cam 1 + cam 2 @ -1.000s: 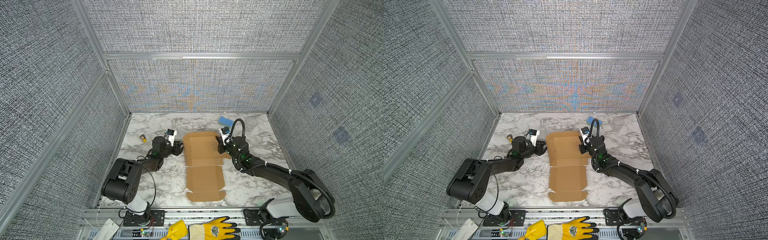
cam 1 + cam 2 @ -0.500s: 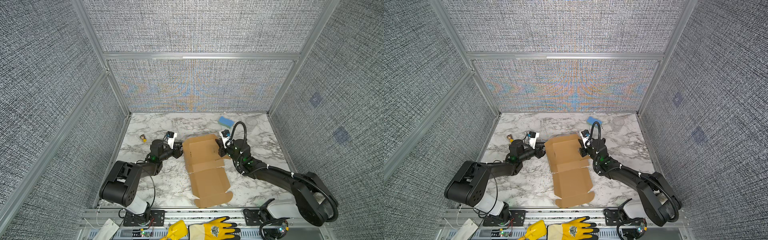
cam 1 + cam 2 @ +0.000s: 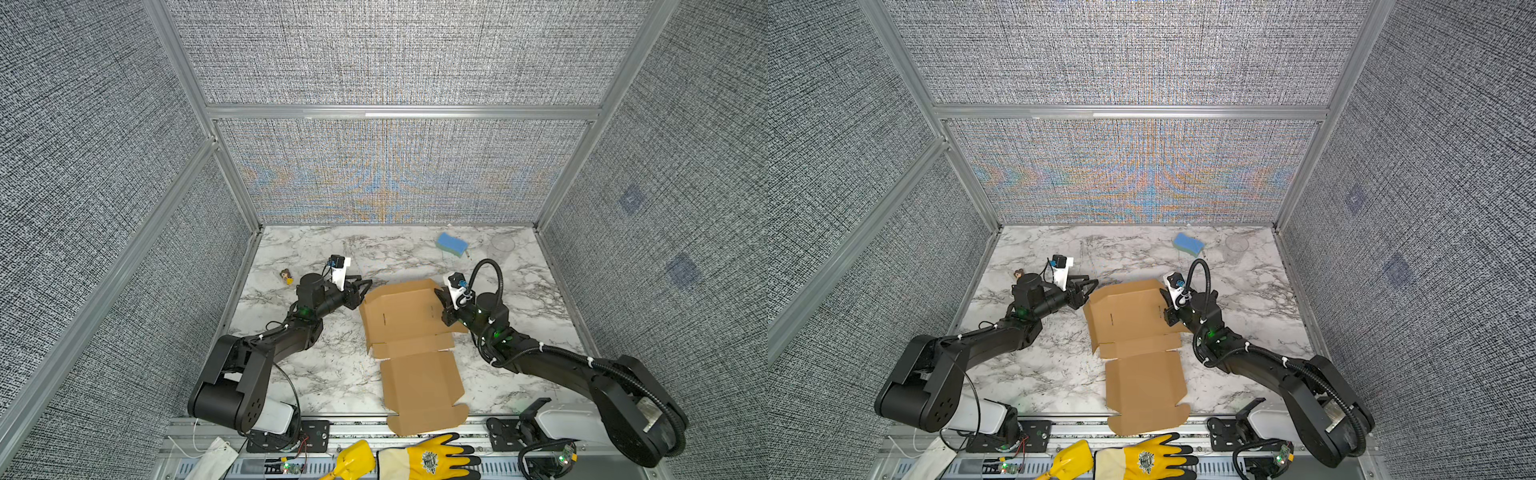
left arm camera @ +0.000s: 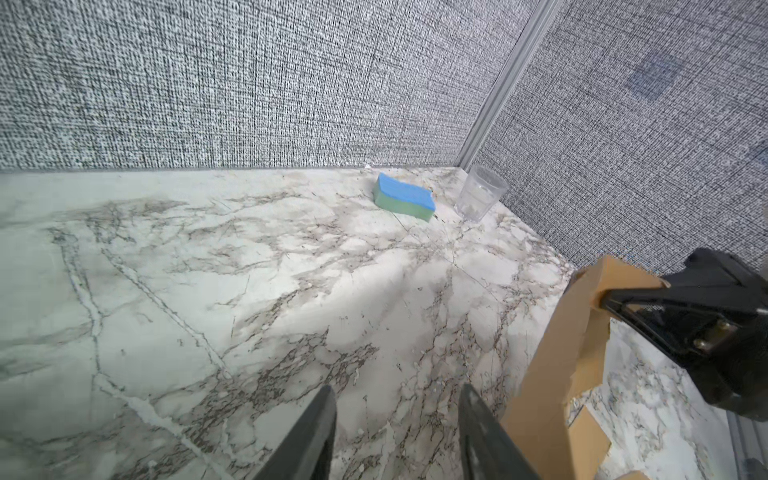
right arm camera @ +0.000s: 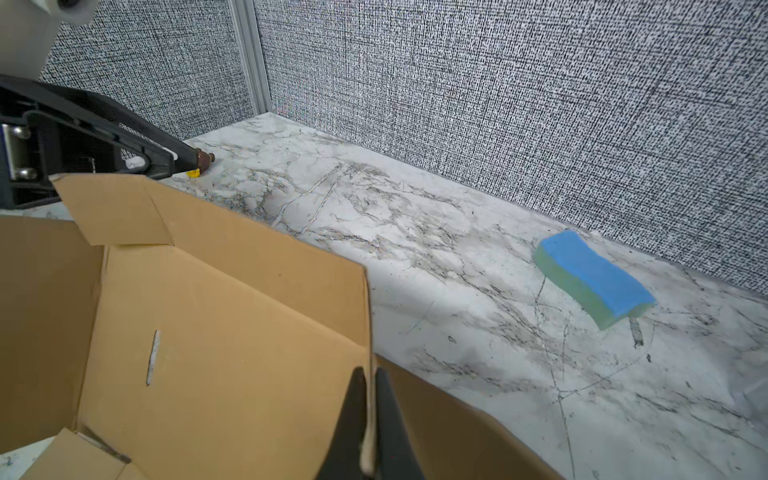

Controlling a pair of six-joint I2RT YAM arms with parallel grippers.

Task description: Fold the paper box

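White marble-patterned tabletop (image 3: 332, 374) enclosed by grey woven fabric wall panels (image 3: 395, 54). Near the far right corner, a rectangular blue sponge with a green underside (image 4: 404, 201) lies just beside an upright clear tumbler (image 4: 480, 198). A small brown-and-yellow toy figure (image 3: 286, 276) sits far left. A yellow work glove (image 3: 424, 461) lies beyond the front edge.

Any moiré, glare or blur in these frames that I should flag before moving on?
Both top views: rainbow moiré bands across the back wall; the clear cup nearly vanishes against the marble table. Left wrist view: even light, no glare, cup and sponge sharp. Right wrist view: the paper box evenly lit, nothing blown out.
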